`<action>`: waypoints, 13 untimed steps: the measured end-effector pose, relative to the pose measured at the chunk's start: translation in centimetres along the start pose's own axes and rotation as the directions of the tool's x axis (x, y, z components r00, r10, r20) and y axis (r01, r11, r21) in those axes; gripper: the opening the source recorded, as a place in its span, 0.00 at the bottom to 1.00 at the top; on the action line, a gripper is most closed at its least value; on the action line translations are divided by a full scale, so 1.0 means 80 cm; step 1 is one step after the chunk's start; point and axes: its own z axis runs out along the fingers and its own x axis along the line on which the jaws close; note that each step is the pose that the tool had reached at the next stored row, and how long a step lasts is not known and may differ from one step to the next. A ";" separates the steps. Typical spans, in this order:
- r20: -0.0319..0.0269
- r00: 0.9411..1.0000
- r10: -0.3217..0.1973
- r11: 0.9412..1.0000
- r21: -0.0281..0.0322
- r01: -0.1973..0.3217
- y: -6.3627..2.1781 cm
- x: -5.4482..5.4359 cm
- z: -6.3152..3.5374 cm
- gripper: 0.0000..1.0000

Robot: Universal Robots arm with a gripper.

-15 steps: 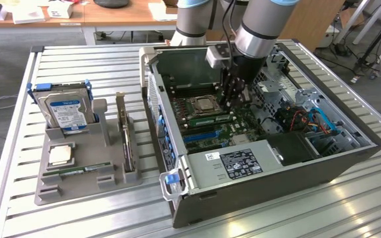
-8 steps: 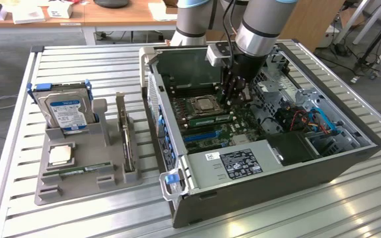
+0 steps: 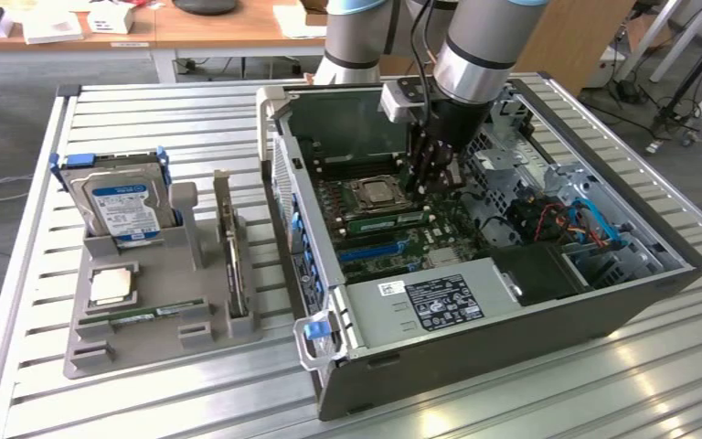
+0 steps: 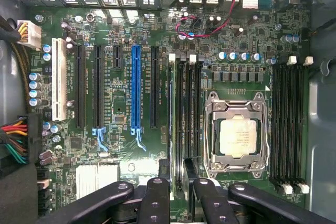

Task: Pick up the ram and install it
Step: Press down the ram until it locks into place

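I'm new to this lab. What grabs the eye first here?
The arm reaches down into the open PC case, its gripper open above the motherboard near the processor. On the exterior view's left, a grey tray holds a hard drive and the ram.

The gripper [image 4: 181, 184] is cut off by the wrist view's edge, the power-supply label [image 3: 444, 299] illegible.

No legible text anywhere. Hard drive [image 3: 122, 208] label blue-white, print unreadable; power supply [image 3: 442, 297] black sticker (white lines only) too small; motherboard [image 4: 121, 108] silkscreen illegible.
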 end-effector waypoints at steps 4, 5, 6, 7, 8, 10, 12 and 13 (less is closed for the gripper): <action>0.000 1.000 0.000 1.000 0.000 0.000 0.000 0.000 0.000 0.25; 0.000 1.000 0.000 1.000 0.000 0.000 0.000 0.000 0.000 0.25; 0.000 1.000 0.000 1.000 0.000 0.000 0.000 0.000 0.000 0.24; 0.000 1.000 0.000 1.000 0.000 0.000 0.000 0.000 0.000 0.17; 0.000 1.000 0.000 1.000 0.000 0.000 0.000 0.000 0.000 0.17; 0.000 1.000 0.000 1.000 0.000 0.000 0.000 0.000 0.000 0.11; 0.000 1.000 0.000 1.000 0.000 0.000 0.000 0.000 0.000 0.11; 0.000 1.000 0.000 1.000 0.000 0.000 0.000 0.000 0.000 0.11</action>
